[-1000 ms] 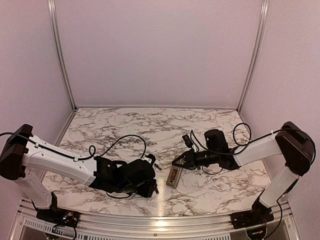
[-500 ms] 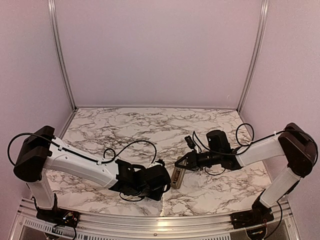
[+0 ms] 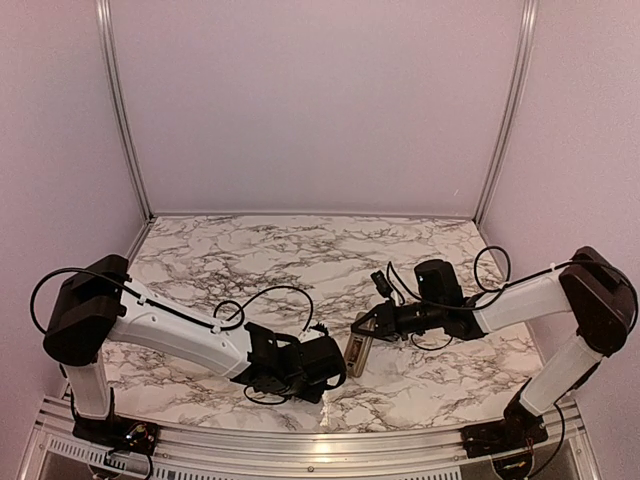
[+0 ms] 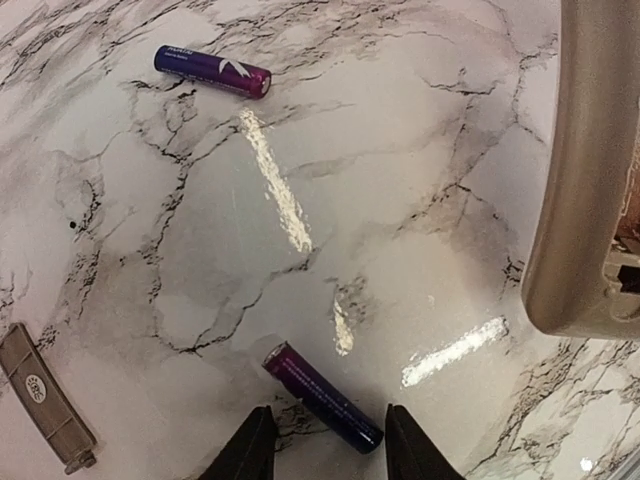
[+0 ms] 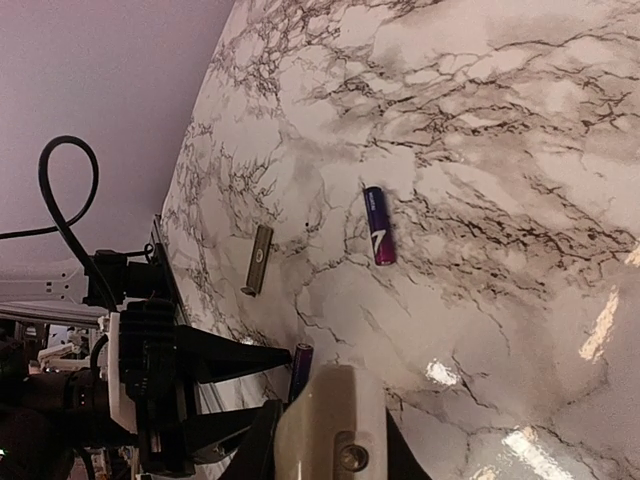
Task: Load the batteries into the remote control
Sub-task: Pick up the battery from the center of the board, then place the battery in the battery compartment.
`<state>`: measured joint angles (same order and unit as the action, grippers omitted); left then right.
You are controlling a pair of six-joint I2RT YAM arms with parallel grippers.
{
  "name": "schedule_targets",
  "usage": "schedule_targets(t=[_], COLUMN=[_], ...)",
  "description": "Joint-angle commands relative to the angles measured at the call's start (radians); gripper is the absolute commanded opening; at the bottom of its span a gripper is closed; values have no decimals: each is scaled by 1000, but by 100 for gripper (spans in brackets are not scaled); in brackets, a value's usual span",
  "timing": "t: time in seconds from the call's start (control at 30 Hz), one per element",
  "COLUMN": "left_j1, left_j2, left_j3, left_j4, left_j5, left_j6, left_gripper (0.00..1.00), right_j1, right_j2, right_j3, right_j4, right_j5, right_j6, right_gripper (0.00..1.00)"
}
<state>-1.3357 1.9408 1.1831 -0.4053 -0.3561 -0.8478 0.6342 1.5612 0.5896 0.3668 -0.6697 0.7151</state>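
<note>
There are two purple batteries (image 4: pixel 213 71) (image 4: pixel 322 397), one remote control (image 4: pixel 590 170), one little grey-brown lid (image 4: pixel 45 395) and one desk (image 4: pixel 400 150) with marble lines.

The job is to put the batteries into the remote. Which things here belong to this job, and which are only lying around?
For the job:
- remote control
- near battery
- far battery
- battery cover, lying off the remote

Not for the job:
- marble table, only the surface
- arm cable, part of the rig
</note>
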Motion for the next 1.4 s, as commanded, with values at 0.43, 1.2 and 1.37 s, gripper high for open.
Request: schedule_targets(t=[0.43,1.2,1.37], left_j1=[58,33,33], left_j2=[-39,-181,-136], left_j3=[-49,4,49], left_j4=[-43,161,139], left_j5=[-42,220,227], left_j6=[65,219,202], left_gripper=[6,0,0], right_j1=[-13,8,23], right_j2=[18,49,41], right_j3=[-15,-82,-82], right_j4=[29,229,230], right_j5=[-17,-56,-32], right_j6=[3,195,222], right_gripper=[0,0,0])
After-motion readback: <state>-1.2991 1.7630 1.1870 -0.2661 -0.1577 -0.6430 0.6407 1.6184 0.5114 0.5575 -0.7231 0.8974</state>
